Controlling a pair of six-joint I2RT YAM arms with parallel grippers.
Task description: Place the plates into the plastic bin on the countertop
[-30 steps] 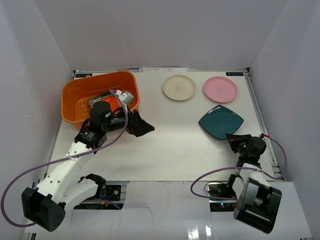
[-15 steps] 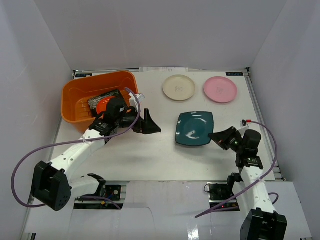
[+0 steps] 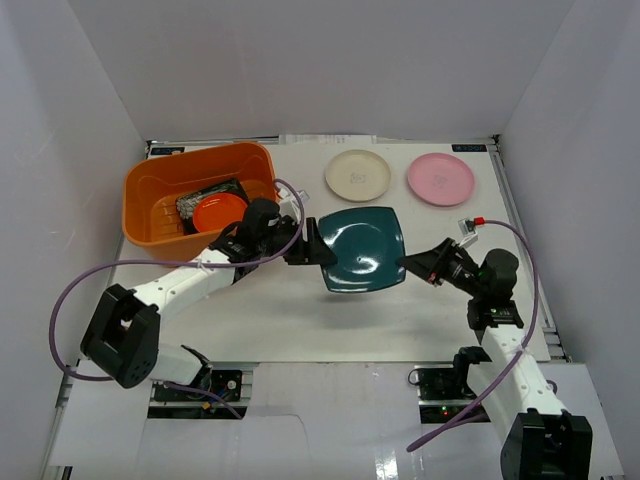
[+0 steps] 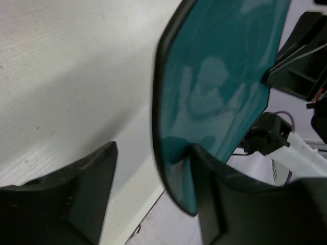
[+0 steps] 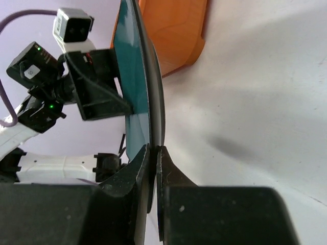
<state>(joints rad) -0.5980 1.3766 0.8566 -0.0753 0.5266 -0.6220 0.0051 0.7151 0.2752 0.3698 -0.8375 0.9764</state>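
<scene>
The teal square plate (image 3: pixel 362 247) hangs tilted above the countertop (image 3: pixel 300 310) near its middle. My right gripper (image 3: pixel 408 262) is shut on the plate's right edge; in the right wrist view the jaws (image 5: pixel 153 149) pinch the thin rim of the plate (image 5: pixel 134 76). My left gripper (image 3: pixel 312 243) is open, its fingers on either side of the plate's left edge; in the left wrist view (image 4: pixel 153 153) one finger lies against the teal face (image 4: pixel 219 87). The orange plastic bin (image 3: pixel 200 153) at the back left holds a red-orange plate (image 3: pixel 220 212) and a black floral plate (image 3: pixel 203 196).
A cream round plate (image 3: pixel 357 175) and a pink round plate (image 3: pixel 440 179) lie on the countertop at the back right. White walls stand on three sides. The bin's corner (image 5: pixel 173 30) shows behind the teal plate in the right wrist view.
My right gripper has lifted the teal plate and carried it left to the middle. My left arm has swung right from the bin, so its open fingers now straddle the plate's left edge.
</scene>
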